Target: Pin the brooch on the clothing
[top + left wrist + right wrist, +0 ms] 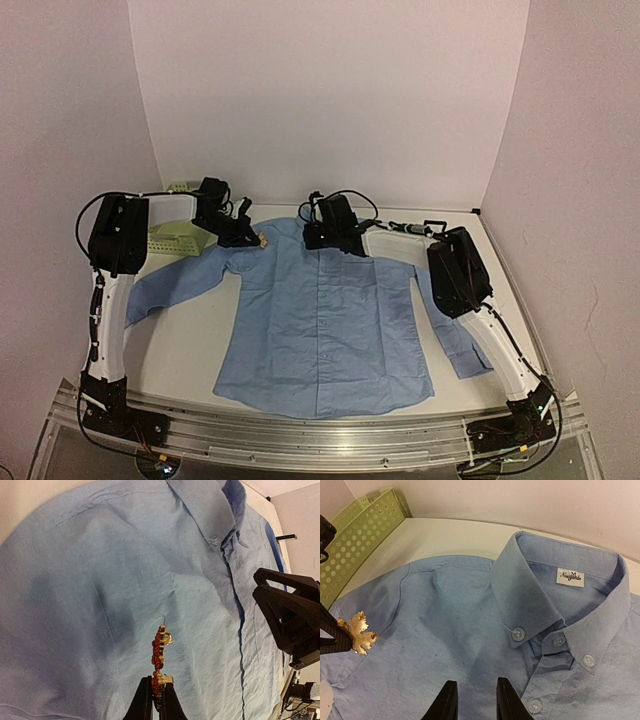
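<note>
Left wrist view: the left claw (156, 692), clamped tight at bottom centre, grips the brooch (159, 652) by its lower end, the pin aimed up-frame at the shirt (90, 580) spread on the counter (20, 500). Whether the tip has pierced the cloth is hard to tell, and it looks unfastened. Right wrist view shows the right claw (475, 700), fingers parted and empty, over the shirt below the collar (540, 595). Pinning and clasping appear left to do.
</note>
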You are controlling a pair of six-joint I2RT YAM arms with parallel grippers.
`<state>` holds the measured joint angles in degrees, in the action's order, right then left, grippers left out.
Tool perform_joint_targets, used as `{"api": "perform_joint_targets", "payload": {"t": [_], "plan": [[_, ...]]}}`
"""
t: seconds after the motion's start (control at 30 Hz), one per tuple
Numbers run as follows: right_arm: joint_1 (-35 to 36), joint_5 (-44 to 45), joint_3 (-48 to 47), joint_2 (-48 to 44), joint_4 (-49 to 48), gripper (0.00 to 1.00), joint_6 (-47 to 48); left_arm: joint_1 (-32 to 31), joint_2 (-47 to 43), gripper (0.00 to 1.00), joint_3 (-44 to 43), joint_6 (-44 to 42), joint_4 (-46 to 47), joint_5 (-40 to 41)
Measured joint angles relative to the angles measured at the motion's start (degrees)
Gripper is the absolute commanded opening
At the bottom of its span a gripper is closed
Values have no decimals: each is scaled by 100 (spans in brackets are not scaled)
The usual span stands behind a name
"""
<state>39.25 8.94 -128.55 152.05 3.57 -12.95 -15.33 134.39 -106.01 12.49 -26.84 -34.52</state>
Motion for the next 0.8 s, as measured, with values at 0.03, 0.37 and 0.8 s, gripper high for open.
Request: {"api": "perform_joint_targets", "payload": {"t": [0.03, 0.37, 0.8], "plan": [[2, 18, 8, 0, 36, 29, 2, 0, 0, 0, 79, -2, 16, 0], [70, 34, 169, 52, 169, 30, -24, -4, -43, 0, 608, -11, 133, -79], [173, 162, 1560, -568, -45, 31, -124, -8, -323, 0, 1070, -113, 141, -157]]}}
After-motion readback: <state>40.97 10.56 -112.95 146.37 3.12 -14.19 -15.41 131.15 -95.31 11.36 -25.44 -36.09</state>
